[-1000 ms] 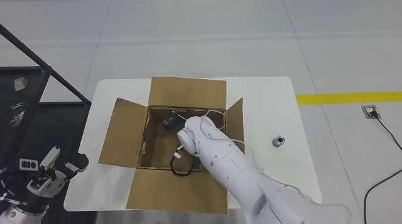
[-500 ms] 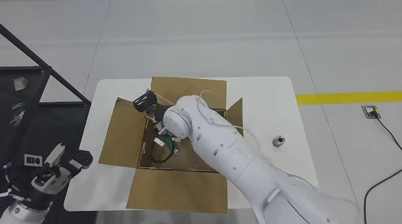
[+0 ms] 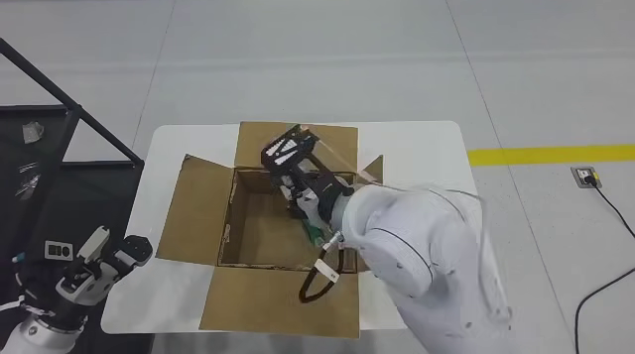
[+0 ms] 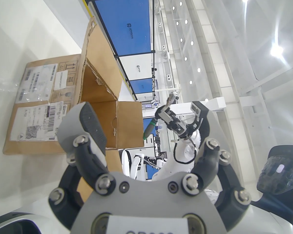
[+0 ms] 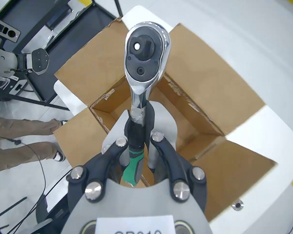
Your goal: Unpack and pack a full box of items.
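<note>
Unpacking looks almost finished, in my judgement. The right gripper (image 5: 138,132) has its jaws closed on a ratchet wrench (image 5: 146,49) and holds it by the shaft next to the green handle. The wrench is in the air over the open cardboard box (image 3: 190,210), approx. at 12 o'clock of the opening. The part of the box floor that shows is bare cardboard. Putting this tool down is not yet done.

The left gripper (image 4: 144,115) is at 8 o'clock from the box, off the tabletop (image 3: 417,146), jaws wide apart and holding nothing.

Count:
- 1 box
- 1 ratchet wrench
- 1 small round metal piece (image 5: 238,205), on the tabletop apart from the box
- 2 grippers
</note>
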Controlling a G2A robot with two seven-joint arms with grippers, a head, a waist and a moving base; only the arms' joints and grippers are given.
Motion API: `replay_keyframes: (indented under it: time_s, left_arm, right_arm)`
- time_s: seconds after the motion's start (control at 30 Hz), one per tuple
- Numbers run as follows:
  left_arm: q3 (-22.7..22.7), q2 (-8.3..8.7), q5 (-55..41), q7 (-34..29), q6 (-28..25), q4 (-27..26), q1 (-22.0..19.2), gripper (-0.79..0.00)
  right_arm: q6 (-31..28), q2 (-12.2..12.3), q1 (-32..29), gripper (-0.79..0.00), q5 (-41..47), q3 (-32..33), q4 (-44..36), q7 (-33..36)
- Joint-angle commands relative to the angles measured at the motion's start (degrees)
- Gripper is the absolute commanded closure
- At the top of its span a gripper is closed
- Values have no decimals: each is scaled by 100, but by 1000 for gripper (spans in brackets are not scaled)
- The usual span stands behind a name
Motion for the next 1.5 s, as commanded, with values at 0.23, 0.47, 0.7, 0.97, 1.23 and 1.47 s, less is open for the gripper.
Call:
replay_keyframes:
  time_s: [0.23, 0.47, 0.7, 0.97, 1.23, 1.47]
  left_arm:
    - [13, 7, -122, -33, -61, 77, 26, -785]
    - [70, 16, -110, -18, -45, 54, -7, -785]
    - [95, 16, -136, 50, -89, 31, 27, -785]
    - [119, 11, -169, 108, -162, 48, 98, -785]
    - [91, 12, -210, 119, -187, 83, 156, -785]
    - [29, 13, -228, 147, -216, 102, 226, -785]
  right_arm:
    - [263, 210, -455, 0, -1831, 1395, -1205, 759]
    - [184, 315, -1064, 0, -1641, 2403, -470, 759]
    - [-117, 392, -1311, 0, -856, 2889, 1438, 256]
    - [-157, 457, -1102, 0, -495, 2957, 2909, -464]
    - [55, 534, -714, 0, -583, 2961, 3928, -829]
    - [145, 595, -458, 0, -340, 3043, 4646, -1107]
